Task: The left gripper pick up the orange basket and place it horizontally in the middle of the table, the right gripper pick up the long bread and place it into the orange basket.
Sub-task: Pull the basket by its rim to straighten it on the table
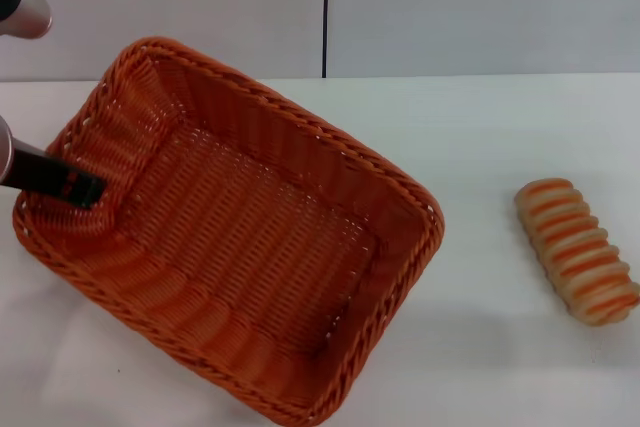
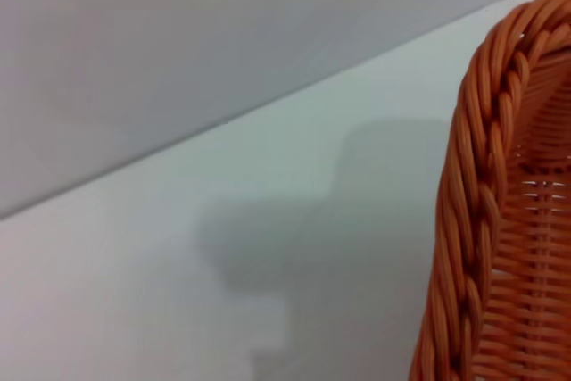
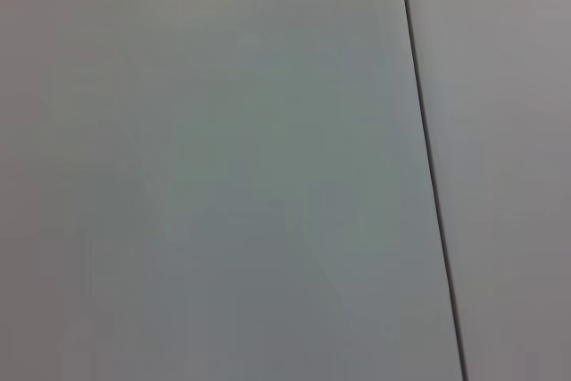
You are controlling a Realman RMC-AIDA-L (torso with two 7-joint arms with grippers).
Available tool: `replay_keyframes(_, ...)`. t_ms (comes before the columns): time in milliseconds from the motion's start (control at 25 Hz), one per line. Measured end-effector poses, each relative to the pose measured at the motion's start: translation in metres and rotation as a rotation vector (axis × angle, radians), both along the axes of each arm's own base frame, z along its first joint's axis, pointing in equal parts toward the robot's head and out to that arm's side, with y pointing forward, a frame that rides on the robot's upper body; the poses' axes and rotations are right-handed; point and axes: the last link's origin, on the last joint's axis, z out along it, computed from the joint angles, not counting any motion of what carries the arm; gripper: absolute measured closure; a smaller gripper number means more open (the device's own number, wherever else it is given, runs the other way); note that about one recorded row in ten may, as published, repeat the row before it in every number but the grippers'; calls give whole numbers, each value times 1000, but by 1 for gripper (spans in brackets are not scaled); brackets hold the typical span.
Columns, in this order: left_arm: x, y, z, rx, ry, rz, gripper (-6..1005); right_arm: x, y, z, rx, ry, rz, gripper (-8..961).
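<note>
The orange basket [image 1: 300, 122] lies diagonally across the left and middle of the white table [image 1: 480, 137], open side up and with nothing in it. My left gripper [image 1: 85, 190] comes in from the left edge. One black finger is inside the basket, pressed against its left short wall, which bends in around it. The outer finger is hidden behind the wall. The left wrist view shows the basket's braided rim [image 2: 473, 220] very close. The long bread [image 1: 578, 249], tan with orange stripes, lies on the table at the right, well apart from the basket. The right gripper is out of view.
A pale wall with a dark vertical seam [image 1: 325, 12] stands behind the table. Bare tabletop [image 1: 470, 247] separates the basket from the bread. The right wrist view shows only a pale panel with a dark seam [image 3: 428, 158].
</note>
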Motion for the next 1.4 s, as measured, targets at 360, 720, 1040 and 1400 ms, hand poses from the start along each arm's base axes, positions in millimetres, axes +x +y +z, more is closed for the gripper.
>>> replay_keyframes(360,-5,-6,8,-5,-88,86,757,1,3,6,6,12,13,314)
replay_keyframes(720,-12,-1,33,80,-178,140,769,-5,14,10,7,-2,35,314)
replay_keyframes(1040,0,14,47,87,-218,165,777,-5,30,22,-14,-10,43,314)
replay_keyframes(1400,-8,19,37,40,-285,238,779,-8,53,29,-54,-26,37,314)
